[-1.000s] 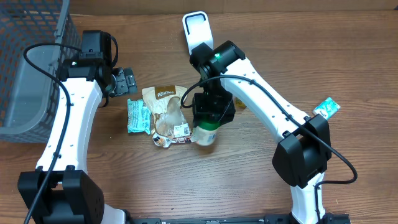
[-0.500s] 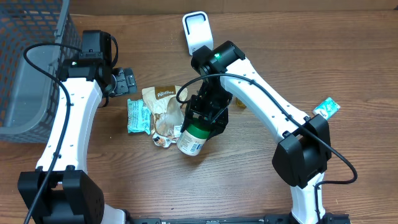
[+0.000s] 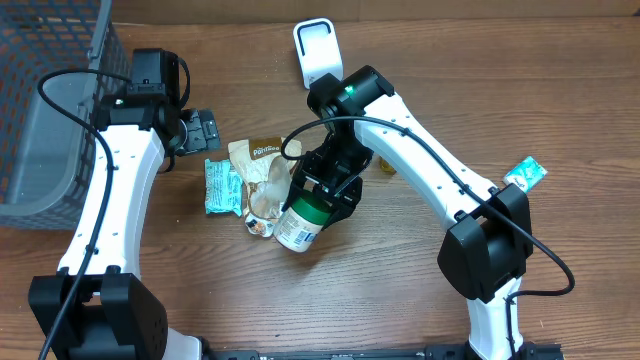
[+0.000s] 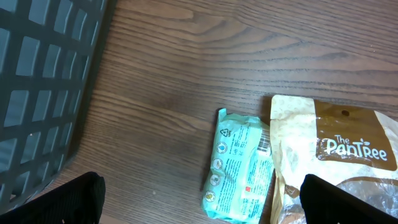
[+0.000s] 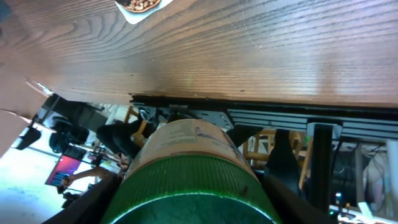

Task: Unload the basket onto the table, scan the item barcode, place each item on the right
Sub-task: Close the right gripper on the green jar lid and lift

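Note:
A canister with a green ribbed lid and a pale label hangs tilted above the table, its base pointing to the lower left. My right gripper is shut on its lid end. In the right wrist view the green lid fills the space between the dark fingers, and the table's front edge lies beyond it. A white scanner stands at the back of the table. My left gripper hangs open by the basket, over a teal packet, with nothing between its fingers.
A grey mesh basket stands at the far left. On the table's middle lie the teal packet and a tan Pantree pouch. A small teal packet lies at the right, and a yellow item shows behind the right arm.
The right arm has swung the canister to the left and tipped it further, so its base now points lower left. The left arm has not moved.

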Motion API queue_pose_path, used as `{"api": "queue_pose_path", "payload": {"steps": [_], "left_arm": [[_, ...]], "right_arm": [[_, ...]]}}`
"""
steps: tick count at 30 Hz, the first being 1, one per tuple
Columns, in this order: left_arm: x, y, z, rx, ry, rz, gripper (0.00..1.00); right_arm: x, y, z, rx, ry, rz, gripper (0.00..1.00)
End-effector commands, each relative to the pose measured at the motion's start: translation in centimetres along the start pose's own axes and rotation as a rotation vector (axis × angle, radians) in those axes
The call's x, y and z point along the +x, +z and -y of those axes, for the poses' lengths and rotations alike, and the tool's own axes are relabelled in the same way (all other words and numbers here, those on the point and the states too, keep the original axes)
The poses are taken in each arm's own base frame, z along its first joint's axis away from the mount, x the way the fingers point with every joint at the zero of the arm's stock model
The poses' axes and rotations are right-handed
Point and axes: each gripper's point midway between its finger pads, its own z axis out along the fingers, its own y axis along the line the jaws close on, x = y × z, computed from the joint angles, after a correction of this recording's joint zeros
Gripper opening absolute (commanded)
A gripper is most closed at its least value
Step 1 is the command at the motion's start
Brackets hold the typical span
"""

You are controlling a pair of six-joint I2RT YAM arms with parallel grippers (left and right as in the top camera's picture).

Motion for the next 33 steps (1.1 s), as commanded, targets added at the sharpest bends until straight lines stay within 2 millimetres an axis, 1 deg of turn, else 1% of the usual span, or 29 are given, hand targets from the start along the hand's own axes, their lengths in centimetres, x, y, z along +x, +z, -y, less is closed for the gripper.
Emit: {"api": "queue_pose_path", "payload": {"steps": [1, 4, 6, 7, 15, 19, 23, 26, 28, 29, 31, 33], "left_arm": [[-0.5, -0.3, -0.2, -0.007, 0.009, 0.014, 1.00], [-0.5, -0.3, -0.2, -0.007, 0.009, 0.014, 0.99], [-0.5, -0.3, -0.2, -0.007, 0.009, 0.014, 1.00], [-0.5, -0.3, -0.2, -0.007, 0.009, 0.014, 1.00], [-0.5, -0.3, -0.2, -0.007, 0.009, 0.014, 1.00], [-0.5, -0.3, -0.2, -0.007, 0.010, 0.014, 0.99], [-0.5, -0.3, -0.2, -0.007, 0.010, 0.014, 0.99], [-0.5, -0.3, -0.2, -0.007, 0.009, 0.014, 1.00], [-0.5, -0.3, -0.2, -0.008, 0.009, 0.014, 1.00], [-0.5, -0.3, -0.2, -0.007, 0.009, 0.014, 0.99], [-0.5, -0.3, -0.2, -0.007, 0.009, 0.014, 0.99], [-0.5, -0.3, -0.2, -0.007, 0.010, 0.014, 1.00]], "right_arm": [[1.1, -0.9, -1.1, -0.055, 0.037, -0.015, 0.18], [1.1, -0.9, -1.2, -0.059, 0.047, -0.020, 0.18], [1.3, -0.9, -1.4, -0.068, 0.047, -0.032, 0.10], [1.4, -0.9, -1.4, -0.072, 0.047, -0.036, 0.08], [1.0, -1.1, -1.3, -0.070, 0.046, -0.019, 0.09], [-1.0, -1.2, 0.1, 0.008, 0.045, 0.089, 0.10], [-4.4, -2.1, 2.5, 0.157, 0.039, 0.289, 0.09], [-7.7, -3.6, 3.4, 0.248, -0.026, 0.473, 0.08], [-9.9, -5.1, 3.6, 0.296, -0.042, 0.609, 0.05], [-10.8, -5.7, 3.5, 0.302, -0.047, 0.656, 0.05], [-12.0, -6.7, 3.3, 0.310, -0.079, 0.718, 0.05], [-12.9, -7.3, 2.2, 0.302, -0.194, 0.741, 0.05]]}}
